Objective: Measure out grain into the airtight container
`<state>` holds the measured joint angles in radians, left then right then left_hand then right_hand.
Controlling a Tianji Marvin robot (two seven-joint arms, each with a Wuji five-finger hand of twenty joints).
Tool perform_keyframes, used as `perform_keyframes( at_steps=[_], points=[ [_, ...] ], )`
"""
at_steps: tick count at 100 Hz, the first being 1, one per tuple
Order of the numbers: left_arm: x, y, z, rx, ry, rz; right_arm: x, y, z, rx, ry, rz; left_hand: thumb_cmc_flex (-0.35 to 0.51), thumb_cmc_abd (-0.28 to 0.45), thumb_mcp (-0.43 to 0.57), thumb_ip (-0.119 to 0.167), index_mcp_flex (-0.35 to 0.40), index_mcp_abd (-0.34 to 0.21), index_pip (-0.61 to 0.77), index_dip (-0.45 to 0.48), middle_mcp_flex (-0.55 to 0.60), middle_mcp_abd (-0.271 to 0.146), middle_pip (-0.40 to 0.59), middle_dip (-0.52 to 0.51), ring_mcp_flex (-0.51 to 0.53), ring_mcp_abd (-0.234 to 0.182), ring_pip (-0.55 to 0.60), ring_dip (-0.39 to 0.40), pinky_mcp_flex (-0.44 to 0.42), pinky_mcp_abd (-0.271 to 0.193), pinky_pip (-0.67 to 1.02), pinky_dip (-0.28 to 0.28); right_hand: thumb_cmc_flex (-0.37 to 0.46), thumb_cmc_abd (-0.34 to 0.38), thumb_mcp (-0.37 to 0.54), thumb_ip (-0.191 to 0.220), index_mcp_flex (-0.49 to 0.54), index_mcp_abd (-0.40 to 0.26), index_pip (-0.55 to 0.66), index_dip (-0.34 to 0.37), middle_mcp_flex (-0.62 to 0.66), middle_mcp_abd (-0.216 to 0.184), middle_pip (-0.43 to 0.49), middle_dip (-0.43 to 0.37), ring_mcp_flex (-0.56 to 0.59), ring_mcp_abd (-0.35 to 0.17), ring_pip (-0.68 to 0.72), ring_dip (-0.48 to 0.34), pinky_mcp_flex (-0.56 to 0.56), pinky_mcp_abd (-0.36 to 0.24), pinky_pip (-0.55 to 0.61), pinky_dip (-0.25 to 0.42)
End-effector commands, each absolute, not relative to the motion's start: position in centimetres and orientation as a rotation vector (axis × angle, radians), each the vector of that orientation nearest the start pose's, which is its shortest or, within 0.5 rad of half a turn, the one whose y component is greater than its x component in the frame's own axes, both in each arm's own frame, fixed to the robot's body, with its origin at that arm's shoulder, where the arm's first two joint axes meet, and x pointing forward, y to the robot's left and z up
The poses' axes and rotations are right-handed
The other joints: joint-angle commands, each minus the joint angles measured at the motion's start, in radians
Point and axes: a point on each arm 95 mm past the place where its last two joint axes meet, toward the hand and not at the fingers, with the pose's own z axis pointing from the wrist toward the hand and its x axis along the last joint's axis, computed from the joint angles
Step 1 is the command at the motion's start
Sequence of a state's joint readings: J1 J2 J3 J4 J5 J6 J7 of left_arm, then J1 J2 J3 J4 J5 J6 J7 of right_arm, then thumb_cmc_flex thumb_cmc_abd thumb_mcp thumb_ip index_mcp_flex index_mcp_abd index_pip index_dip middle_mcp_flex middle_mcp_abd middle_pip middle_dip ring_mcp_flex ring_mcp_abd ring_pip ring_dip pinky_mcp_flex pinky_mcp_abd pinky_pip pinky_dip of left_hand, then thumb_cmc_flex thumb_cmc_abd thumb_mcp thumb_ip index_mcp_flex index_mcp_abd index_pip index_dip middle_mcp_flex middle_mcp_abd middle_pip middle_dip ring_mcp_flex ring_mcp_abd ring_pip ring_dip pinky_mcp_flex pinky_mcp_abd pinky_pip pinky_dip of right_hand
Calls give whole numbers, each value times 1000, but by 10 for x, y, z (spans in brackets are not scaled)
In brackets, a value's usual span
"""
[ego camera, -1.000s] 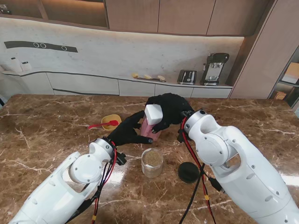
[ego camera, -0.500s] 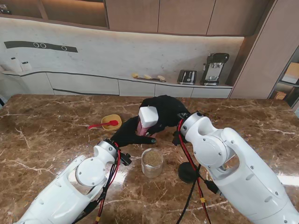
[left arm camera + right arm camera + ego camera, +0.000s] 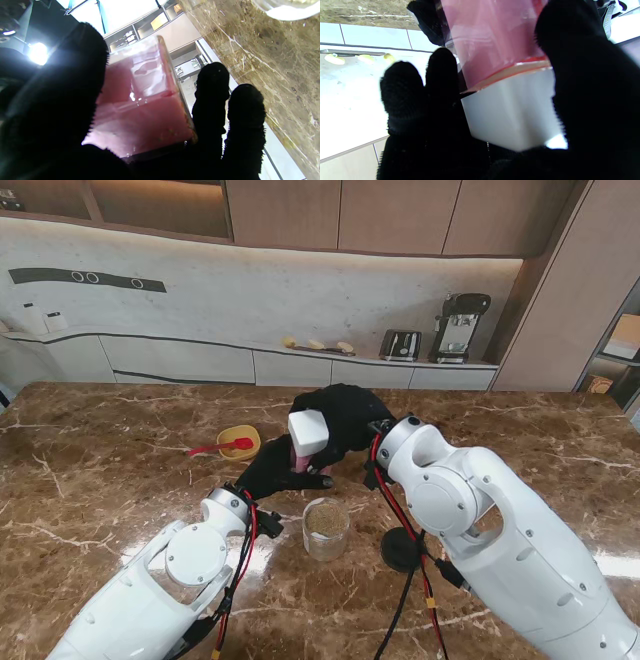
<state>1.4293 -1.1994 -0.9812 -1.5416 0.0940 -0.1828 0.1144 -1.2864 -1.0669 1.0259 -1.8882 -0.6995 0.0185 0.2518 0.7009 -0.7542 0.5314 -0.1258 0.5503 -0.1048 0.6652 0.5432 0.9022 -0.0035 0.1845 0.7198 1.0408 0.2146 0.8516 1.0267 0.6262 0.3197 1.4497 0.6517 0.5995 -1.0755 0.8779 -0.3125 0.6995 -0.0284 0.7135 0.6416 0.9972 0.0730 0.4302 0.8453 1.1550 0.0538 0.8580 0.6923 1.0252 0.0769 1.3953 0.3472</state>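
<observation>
Shifted left since 1 s ago: the pink container (image 3: 300,457) w/ its white lid (image 3: 307,431), carried along by both robot hands, now tilted w/ lid end up and toward the left. Right robot hand (image 3: 345,418) is seen clenched round the lid end; in the right wrist view its fingers (image 3: 440,82) are wrapped at the lid's seam w/ the pink body (image 3: 492,37). Left robot hand (image 3: 272,471) is grasping the container's lower part; the left wrist view shows the pink base (image 3: 140,110) pressed between thumb and fingers (image 3: 212,100). Container is held clear of the tabletop (image 3: 100,470), just beyond the glass jar of grain (image 3: 326,528), which stands unmoved near me, between the two arms. Black round lid (image 3: 402,549) lies flat beside the jar on its right, partly hidden by cables. Yellow bowl (image 3: 238,441) w/ red spoon (image 3: 218,447) sits farther left, well apart from the hands. Surface: brown marble, pale veins, glossy, light glare near both arms. Room behind: white counter (image 3: 300,365) along a pale stone wall, wood cabinets overhead, toaster (image 3: 400,344) and coffee machine (image 3: 459,326) at its right end, some small yellowish items (image 3: 318,344) mid-counter, too small to make out.
</observation>
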Motion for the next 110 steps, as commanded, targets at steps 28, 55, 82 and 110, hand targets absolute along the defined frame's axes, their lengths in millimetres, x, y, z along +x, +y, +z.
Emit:
perform_keyframes(
  at_steps=[28, 55, 82, 110],
  points=[
    [399, -106, -312, -1939, 957, -2400, 407, 106, -177, 974, 1798, 1785, 382, 386, 91, -39, 350, -117, 255, 115, 195, -36, 182, 161, 86, 10, 70, 2, 33, 37, 99, -13, -81, 196, 203, 150, 41, -69, -217, 89, -70, -119, -1, -208, -208, -41, -183, -56, -256, -40, -116, 55],
    [393, -108, -316, -1911, 954, -2430, 403, 95, -164, 942, 1925, 1722, 412, 392, 77, -32, 375, -119, 259, 141, 179, -63, 193, 175, 63, 4, 61, 10, 12, 35, 84, -12, -167, 289, 65, 165, -151, -6, -434, -39, -326, -86, -189, -362, -486, -16, -507, -212, -523, -11, -386, 126],
    [387, -110, -319, -1929, 917, -2451, 398, 91, -143, 908, 2017, 1697, 426, 397, 76, -24, 380, -116, 255, 143, 170, -77, 194, 173, 53, 2, 45, 15, -4, 36, 64, -7, -163, 449, -300, 228, -229, 19, -485, -71, -397, -77, -227, -396, -521, -15, -560, -232, -557, -5, -488, 179],
    [384, -110, -321, -1961, 899, -2462, 400, 97, -130, 752, 2086, 1697, 429, 398, 71, -23, 380, -113, 253, 143, 169, -75, 201, 174, 57, 0, 41, 21, -3, 36, 61, 0, 136, 300, 302, 105, 61, -147, -258, 18, -152, -142, -55, -203, -341, -77, -226, 83, -403, -42, -284, 221]
  ],
)
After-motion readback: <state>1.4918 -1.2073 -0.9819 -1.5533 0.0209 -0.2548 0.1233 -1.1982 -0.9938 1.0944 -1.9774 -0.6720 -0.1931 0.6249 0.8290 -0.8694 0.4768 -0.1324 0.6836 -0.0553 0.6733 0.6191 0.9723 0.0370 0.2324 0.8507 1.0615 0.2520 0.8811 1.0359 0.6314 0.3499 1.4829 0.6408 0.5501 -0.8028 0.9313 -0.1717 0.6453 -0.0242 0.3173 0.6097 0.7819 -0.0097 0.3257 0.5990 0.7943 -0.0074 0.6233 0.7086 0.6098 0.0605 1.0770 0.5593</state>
